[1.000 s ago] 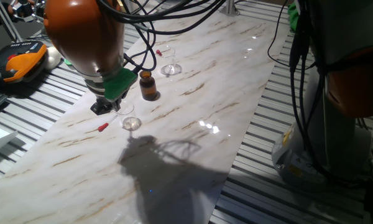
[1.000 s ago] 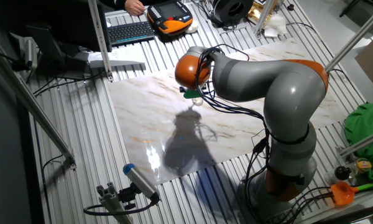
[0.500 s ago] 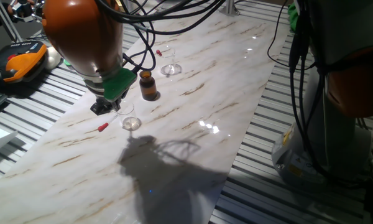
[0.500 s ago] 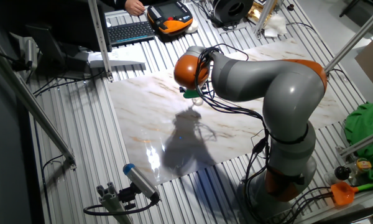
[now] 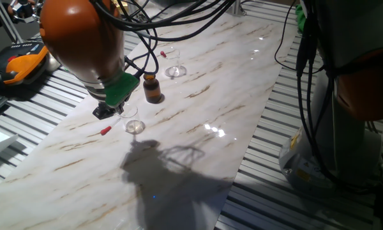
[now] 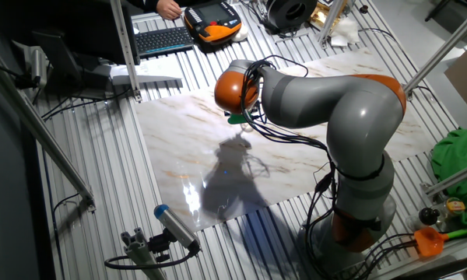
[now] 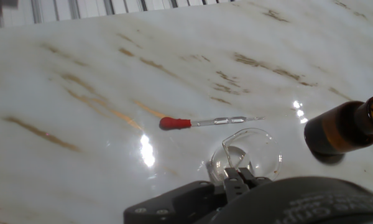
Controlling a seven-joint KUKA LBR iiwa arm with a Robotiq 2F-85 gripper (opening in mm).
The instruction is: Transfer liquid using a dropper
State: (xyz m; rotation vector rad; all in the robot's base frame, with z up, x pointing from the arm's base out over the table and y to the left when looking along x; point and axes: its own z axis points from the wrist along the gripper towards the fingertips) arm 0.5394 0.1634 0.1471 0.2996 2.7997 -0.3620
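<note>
1. We see the arm leaning a little more toward the upper left of one fixed view than a second ago: the orange joint has slid left while the gripper [image 5: 108, 108] at its foot sits at nearly the same spot on the marble table [image 5: 242, 76]. The other fixed view shows the same small drift of the orange joint toward the left of the frame.

2. Nothing on the table has shifted. The dropper [image 7: 202, 121] lies flat in the middle of the hand view, red bulb to the left and glass tip pointing right (in one fixed view its bulb is a red fleck left of centre [image 5: 105, 131]). The near glass dish [image 7: 252, 152] sits just below the dropper's tip, and the brown bottle [image 7: 342, 130] stands uncapped at the right edge. A second glass dish [image 5: 175, 70] stands further up the frame, with another small red item [image 5: 163, 54] beside it.

3. We judge this as a reorientation over the dropper, not a grasp: the dropper is untouched, so the transfer has not begun.

4. The fingers [image 7: 236, 180] show only as a dark tip at the bottom of the hand view, close together with nothing between them (they look nearly closed, though little of them is visible).

5. Compared with the earlier frames, only the arm's posture differs; we find every object where it was.
</note>
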